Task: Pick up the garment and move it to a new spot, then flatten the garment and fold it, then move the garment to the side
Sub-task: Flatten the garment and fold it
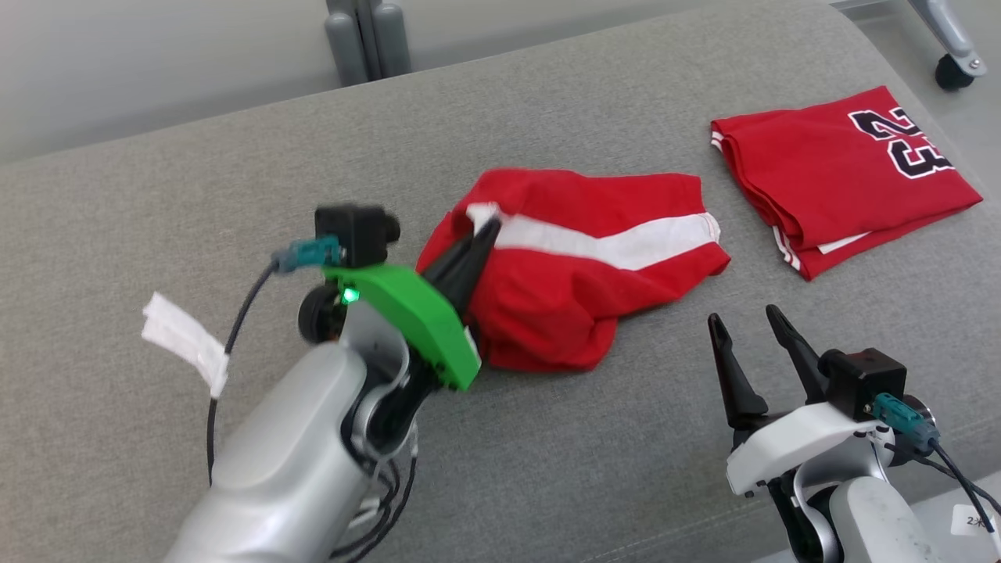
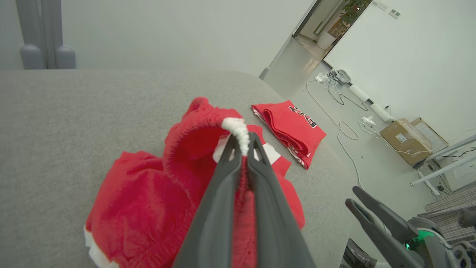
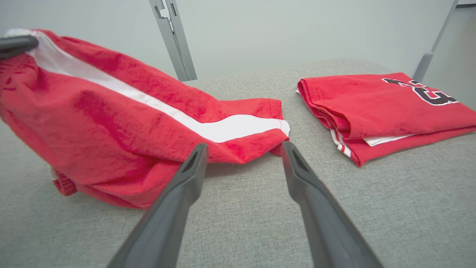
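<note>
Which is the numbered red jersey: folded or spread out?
Folded: the numbered jersey lies as a compact rectangle with stacked layers along its edge.

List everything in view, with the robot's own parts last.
shorts: one, red with a white stripe, crumpled in the middle of the padded surface, one end lifted
folded jersey: one, red with black numerals, on the surface's far right
padded surface: one, grey, under both garments
tag: one, white, by the left arm's cable
posts: several, grey, beyond the far edge
caster: one, black, on the floor at top right
cardboard box: one, brown, on the floor by the wall
left gripper: one, dark fingers, shut on the shorts' edge
right gripper: one, dark fingers, open, near the shorts, holding nothing
</note>
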`<state>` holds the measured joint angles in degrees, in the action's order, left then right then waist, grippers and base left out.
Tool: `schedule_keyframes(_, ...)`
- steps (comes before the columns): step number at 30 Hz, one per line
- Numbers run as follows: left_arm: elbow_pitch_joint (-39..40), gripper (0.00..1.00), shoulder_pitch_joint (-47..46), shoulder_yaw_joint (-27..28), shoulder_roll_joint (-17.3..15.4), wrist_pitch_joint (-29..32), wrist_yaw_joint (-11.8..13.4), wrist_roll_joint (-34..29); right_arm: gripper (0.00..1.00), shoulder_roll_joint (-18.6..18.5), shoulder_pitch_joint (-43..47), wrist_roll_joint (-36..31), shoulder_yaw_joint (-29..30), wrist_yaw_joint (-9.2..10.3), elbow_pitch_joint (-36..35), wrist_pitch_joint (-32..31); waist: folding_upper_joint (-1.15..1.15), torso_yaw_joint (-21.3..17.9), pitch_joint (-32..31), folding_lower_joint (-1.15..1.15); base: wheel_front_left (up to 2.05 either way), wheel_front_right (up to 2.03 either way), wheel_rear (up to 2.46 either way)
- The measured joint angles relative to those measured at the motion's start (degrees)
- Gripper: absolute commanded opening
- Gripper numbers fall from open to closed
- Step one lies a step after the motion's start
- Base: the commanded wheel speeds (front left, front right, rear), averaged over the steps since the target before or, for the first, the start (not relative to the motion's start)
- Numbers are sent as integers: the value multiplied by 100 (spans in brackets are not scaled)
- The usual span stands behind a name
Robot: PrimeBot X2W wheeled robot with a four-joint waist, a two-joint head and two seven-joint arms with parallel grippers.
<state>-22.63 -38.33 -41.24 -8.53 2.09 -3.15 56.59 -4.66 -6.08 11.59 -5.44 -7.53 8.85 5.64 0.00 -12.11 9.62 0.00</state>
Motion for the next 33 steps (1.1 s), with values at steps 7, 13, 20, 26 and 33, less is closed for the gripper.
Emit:
schedule_keyframes(7,401,0,1277,-166,-736,253,324,104,100,-19,31,-11,26,0,-68,-40,0,355,11,0,0,0,0)
schedule_keyframes(13,626,0,1647,-177,-1262,82,695,-231,100,-48,51,-14,0,0,-96,-102,0,670,-28,0,0,0,0)
schedule_keyframes(20,534,0,1782,-64,-1305,-304,853,-326,100,-87,60,-18,-90,0,-109,-163,0,909,-169,0,0,0,0)
schedule_keyframes(26,442,100,1924,-30,-1247,-736,864,-420,100,-154,107,-3,-102,0,-107,-210,0,962,-343,0,0,0,0)
schedule_keyframes(33,432,100,2206,260,-1172,-1458,849,-393,100,-193,193,16,-15,0,-156,-226,0,984,-488,0,0,0,0)
